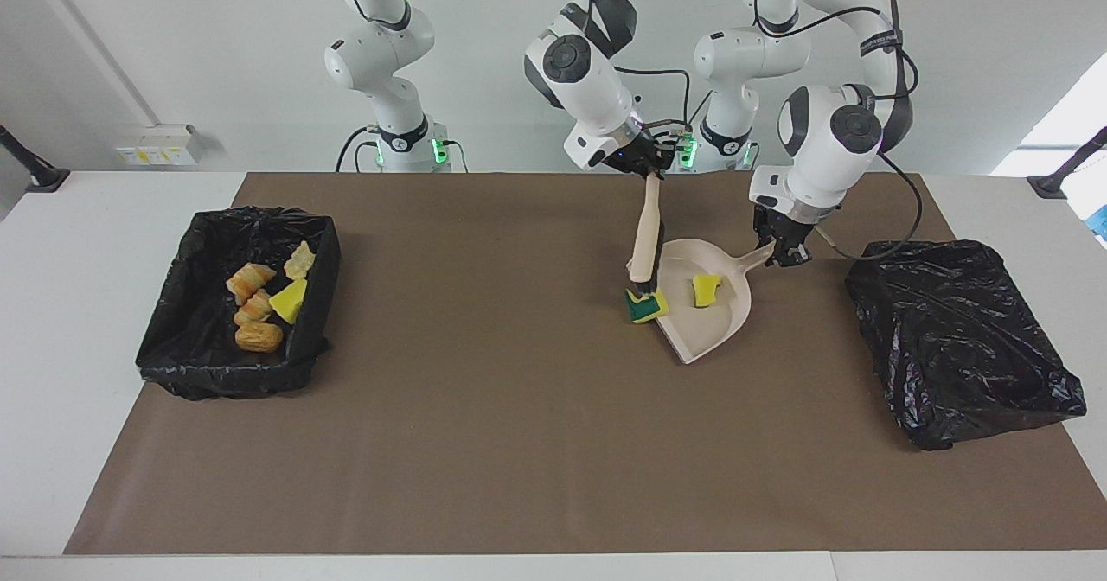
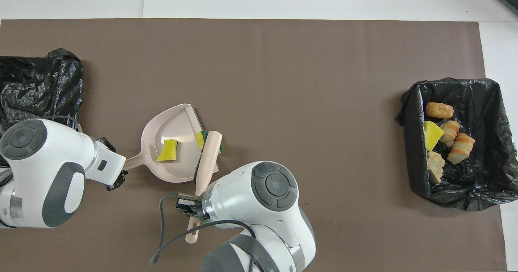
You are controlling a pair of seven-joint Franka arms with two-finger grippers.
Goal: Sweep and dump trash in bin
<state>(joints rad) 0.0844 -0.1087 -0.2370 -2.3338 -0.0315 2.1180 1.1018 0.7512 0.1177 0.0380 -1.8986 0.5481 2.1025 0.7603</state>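
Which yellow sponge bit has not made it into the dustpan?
Find the beige plastic dustpan in the middle of the brown mat. At its open lip, under the black bristles of the beige brush, lies a yellow sponge chunk with a green side. The plain yellow sponge piece sits inside the pan.

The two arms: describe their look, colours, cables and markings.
Both arms are glossy white with rounded shells, dark grey bands at the joints and round grey caps on the joints. Black cables loop loosely along each. The left gripper and right gripper are small, black and two-fingered. Green lights glow at both bases. Small lettering marks a dark band on the left arm.
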